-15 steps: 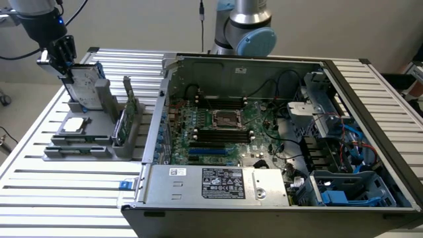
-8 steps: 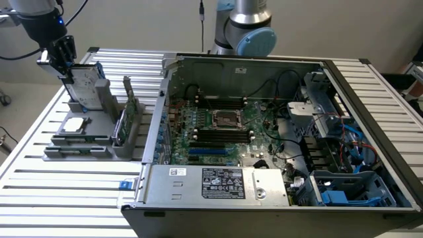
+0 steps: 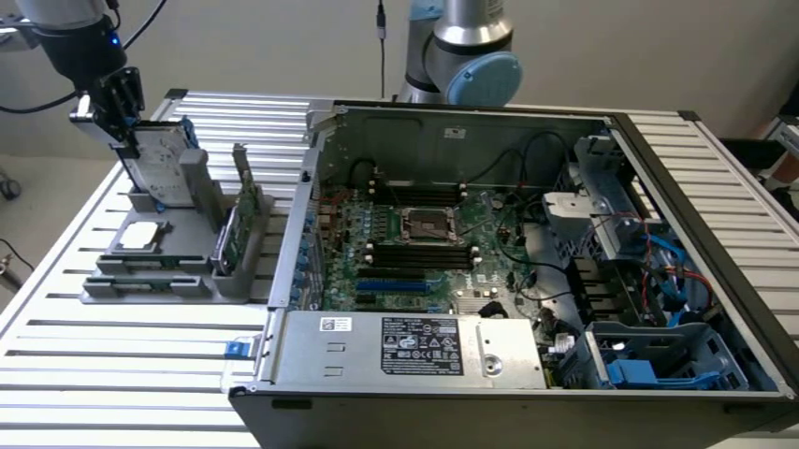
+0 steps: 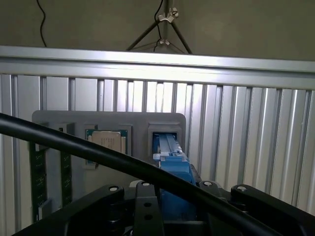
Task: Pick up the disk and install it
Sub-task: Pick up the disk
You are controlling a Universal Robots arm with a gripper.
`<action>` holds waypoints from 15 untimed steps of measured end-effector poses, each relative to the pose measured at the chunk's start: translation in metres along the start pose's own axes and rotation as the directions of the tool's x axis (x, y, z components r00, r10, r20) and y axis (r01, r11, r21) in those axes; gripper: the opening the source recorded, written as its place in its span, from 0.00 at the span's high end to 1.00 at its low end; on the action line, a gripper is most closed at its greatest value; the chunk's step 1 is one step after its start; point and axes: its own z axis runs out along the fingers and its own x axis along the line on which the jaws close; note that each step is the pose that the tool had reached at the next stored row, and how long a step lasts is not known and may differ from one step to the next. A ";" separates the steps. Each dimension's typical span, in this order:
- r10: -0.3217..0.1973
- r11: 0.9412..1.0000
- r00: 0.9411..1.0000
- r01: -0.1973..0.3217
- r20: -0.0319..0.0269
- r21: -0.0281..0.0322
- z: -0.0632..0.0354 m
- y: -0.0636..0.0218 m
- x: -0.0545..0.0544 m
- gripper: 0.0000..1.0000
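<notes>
Computer case (image 3: 374,416): lying open on the slatted bench (image 3: 112,365), nearest to me. Its labelled power supply (image 3: 413,344) runs along the front edge.
Drive cage (image 3: 649,360): blue-lined, in the case's near corner at the exterior view's right.
Motherboard (image 3: 413,267): flat on the case floor, with the processor socket (image 3: 425,224) in its middle.
Grey rack (image 3: 175,279): on the bench just beside the case, at the exterior view's left. A small square silver chip (image 3: 141,234) lies in it, and a thin green card (image 3: 245,201) stands on edge in it.
Disk (image 3: 160,159): on end and slightly tilted at the rack's far end, silver face showing, blue frame along its edge. Its lower end is down at the rack's slot; I cannot tell whether it is clear of it.
Claw (image 3: 125,131): above the rack, pinching the disk by its top end. In the wrist view the blue frame runs up between the black fingers.
Arm base (image 3: 465,56): behind the case, farthest back.
</notes>
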 end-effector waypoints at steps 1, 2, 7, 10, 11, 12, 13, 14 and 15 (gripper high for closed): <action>0.000 1.000 1.000 0.000 0.000 0.000 0.0000 0.0000 0.000 0.67; 0.000 1.000 1.000 0.000 0.000 0.000 0.0000 0.0000 0.000 0.67; 0.000 1.000 1.000 0.000 0.000 0.000 0.0000 0.0000 0.000 0.67; 0.000 1.000 1.000 0.000 0.000 0.000 0.0000 0.0000 0.000 0.67; 0.000 1.000 1.000 0.000 0.000 0.000 0.0000 0.0000 0.000 0.67; 0.000 1.000 1.000 0.000 0.000 0.000 0.0000 0.0000 0.000 0.67; 0.000 1.000 1.000 0.000 0.000 0.000 0.0000 0.0000 0.000 0.67; 0.000 1.000 1.000 0.000 0.000 0.000 0.0000 0.0000 0.000 0.67; 0.000 1.000 1.000 0.000 0.000 0.000 0.0000 0.0000 0.000 0.67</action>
